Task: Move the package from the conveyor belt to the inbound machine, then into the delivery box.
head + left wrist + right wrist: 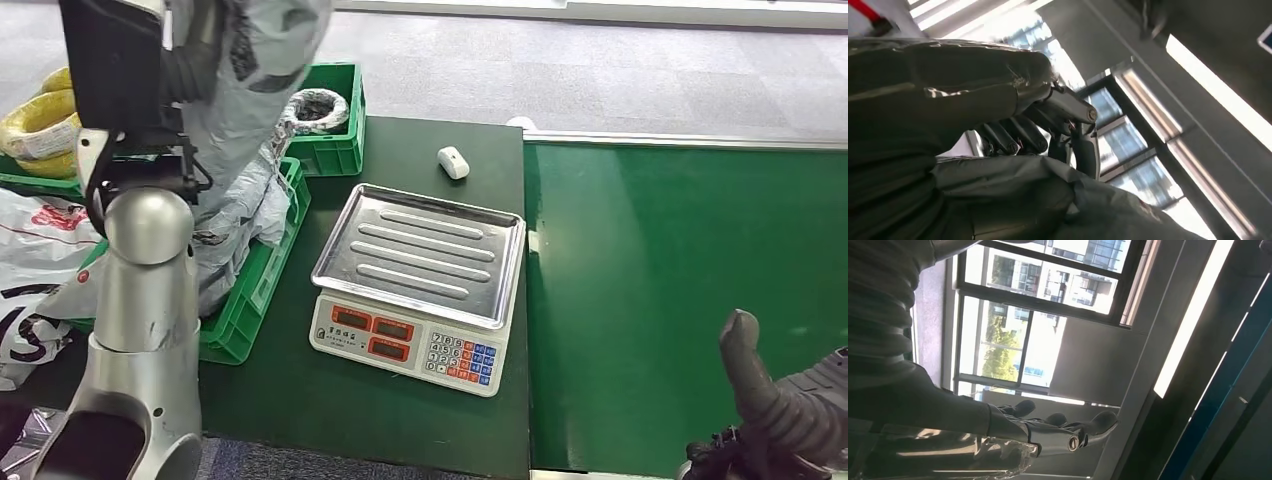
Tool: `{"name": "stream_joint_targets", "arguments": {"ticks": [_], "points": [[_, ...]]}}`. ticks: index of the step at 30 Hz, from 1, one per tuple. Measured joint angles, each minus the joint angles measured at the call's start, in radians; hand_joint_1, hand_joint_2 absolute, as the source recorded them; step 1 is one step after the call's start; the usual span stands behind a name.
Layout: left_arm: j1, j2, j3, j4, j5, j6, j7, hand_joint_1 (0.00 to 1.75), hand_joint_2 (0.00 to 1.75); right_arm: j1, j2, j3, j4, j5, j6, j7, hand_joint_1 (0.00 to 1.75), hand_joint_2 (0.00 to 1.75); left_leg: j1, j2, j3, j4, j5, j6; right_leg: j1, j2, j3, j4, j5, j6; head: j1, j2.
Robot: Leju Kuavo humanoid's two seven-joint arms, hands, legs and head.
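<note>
My left robot hand (1048, 125) is raised high, fingers (1023, 132) curled around the grey plastic package (240, 130), which hangs over the green crate (255, 285) at the tabletop's (400, 150) left edge; my right robot hand (775, 410) rests open over the conveyor belt (680, 260), holding nothing; the scale (420, 275) sits mid-tabletop, a small white object (453, 162) behind it; the package's top is cut off.

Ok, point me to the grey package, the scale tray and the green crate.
grey package (240, 200), head view, hanging middle.
scale tray (420, 255), head view, ribbed centre.
green crate (262, 285), head view, right wall.
</note>
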Motion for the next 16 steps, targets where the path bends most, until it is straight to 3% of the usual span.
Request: {"name": "stream_joint_targets", "arguments": {"ticks": [3,8,13,16], "points": [[0.002,0.064,0.098,0.019,-0.111,0.07,-0.016,1.75,1.75,0.012,-0.001,-0.005,0.01,-0.001,0.005,-0.001,0.0,1.75,0.001,0.0,0.0,0.0,0.0,-0.001,0.001,0.001,-0.001,0.001,0.0,0.0,0.0,0.0],[0.012,0.153,0.186,0.087,-0.306,0.172,0.051,1.75,1.75,0.012,0.0,-0.005,0.026,0.007,0.004,0.02,0.0,1.75,0.0,0.0,0.0,0.0,0.0,-0.001,0.0,0.0,0.0,0.001,0.0,0.0,0.0,0.0],[0.04,0.246,0.224,0.315,-0.393,-0.034,0.114,1.75,1.75,-0.001,-0.008,-0.001,0.054,0.001,0.004,0.039,0.0,1.75,0.001,-0.001,0.0,0.0,0.001,-0.002,0.0,-0.001,0.0,0.001,0.0,-0.001,0.001,0.0],[0.047,0.287,0.221,0.486,-0.395,-0.116,0.081,1.75,1.75,-0.022,-0.017,0.004,0.076,-0.001,0.009,0.052,0.0,1.75,0.001,0.002,0.0,0.0,0.002,-0.003,0.0,0.001,-0.001,0.001,0.002,-0.003,0.001,0.0]]}}
